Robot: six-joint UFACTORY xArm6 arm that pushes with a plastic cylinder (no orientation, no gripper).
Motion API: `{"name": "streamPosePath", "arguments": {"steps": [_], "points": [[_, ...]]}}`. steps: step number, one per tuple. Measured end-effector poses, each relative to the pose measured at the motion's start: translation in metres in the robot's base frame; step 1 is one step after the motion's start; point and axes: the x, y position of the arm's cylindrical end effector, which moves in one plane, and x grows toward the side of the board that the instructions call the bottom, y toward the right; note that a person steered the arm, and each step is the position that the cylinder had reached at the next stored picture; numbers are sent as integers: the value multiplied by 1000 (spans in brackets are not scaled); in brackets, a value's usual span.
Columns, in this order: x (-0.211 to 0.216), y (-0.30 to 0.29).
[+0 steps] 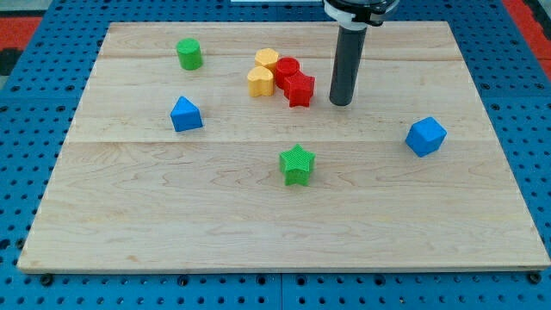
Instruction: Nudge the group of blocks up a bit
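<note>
A tight group of blocks sits at the upper middle of the board: a yellow hexagon [266, 59], a yellow heart [260, 81], a red cylinder-like block [287, 70] and a red star [300, 89], all touching or nearly touching. My tip [342, 103] rests on the board just to the right of the red star, a small gap apart from it. The dark rod rises from the tip to the view's top.
A green cylinder [189, 53] stands at the upper left. A blue triangular block [185, 114] lies left of centre. A green star [298, 164] lies below the group. A blue block [425, 136] lies at the right. The wooden board [129, 224] ends in a blue pegboard surround.
</note>
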Motion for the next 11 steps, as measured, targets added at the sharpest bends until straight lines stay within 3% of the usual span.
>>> {"name": "streamPosePath", "arguments": {"steps": [4,6,9,11], "points": [[-14,-32],[5,-38],[-23,-51],[0,-31]]}}
